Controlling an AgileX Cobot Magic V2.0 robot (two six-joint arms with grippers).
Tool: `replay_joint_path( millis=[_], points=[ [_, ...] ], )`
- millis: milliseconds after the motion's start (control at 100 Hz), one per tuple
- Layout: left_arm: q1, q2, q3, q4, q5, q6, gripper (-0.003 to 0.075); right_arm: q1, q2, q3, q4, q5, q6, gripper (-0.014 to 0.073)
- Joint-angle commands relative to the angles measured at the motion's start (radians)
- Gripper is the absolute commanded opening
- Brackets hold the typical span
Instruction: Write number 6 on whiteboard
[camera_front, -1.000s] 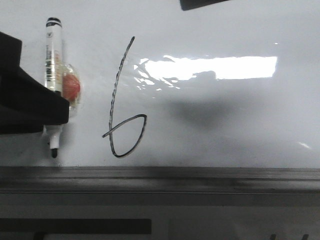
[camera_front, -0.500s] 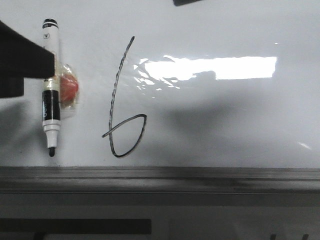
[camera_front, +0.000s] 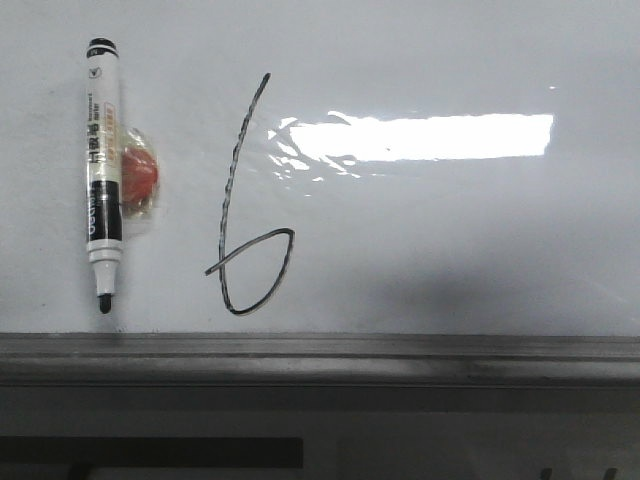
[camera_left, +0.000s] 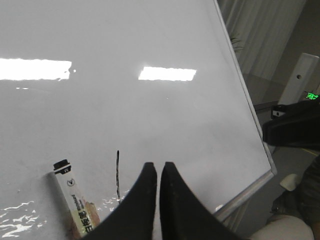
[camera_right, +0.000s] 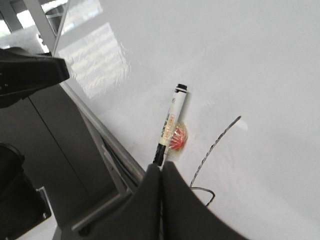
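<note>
The number 6 is sitting finished on the whiteboard, marker lying just beside it. Both end effectors are hanging pressed together, empty. The marker is looking light, stiff and slick; best pinched mid-barrel.

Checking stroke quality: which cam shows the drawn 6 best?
Front view: the number 6 is whole and unobstructed, stem and loop clear on the whiteboard. Left wrist view catches only the stem's end above the left hand; right wrist view shows the stem, with the right hand hiding most of the loop.
</note>
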Motion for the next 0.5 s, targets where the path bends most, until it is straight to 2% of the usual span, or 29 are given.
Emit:
replay_joint_path(
  millis=[0, 90, 270, 490],
  points=[
    [0.003, -0.049, -0.003, 0.033, 0.003, -0.002, -0.0019, -0.003, -0.105, 0.06, -0.01, -0.158, -0.01, -0.0062],
    [0.003, -0.108, 0.039, 0.033, 0.012, -0.002, -0.0019, -0.003, -0.217, 0.165, -0.01, -0.215, -0.01, -0.0062],
    [0.003, -0.167, 0.113, 0.035, 0.009, -0.002, -0.0019, -0.003, -0.435, 0.334, -0.012, -0.221, -0.01, -0.0062],
    [0.003, -0.169, 0.121, 0.035, 0.009, -0.002, -0.0019, -0.003, -0.589, 0.423, -0.012, -0.206, -0.01, -0.0062]
  ],
)
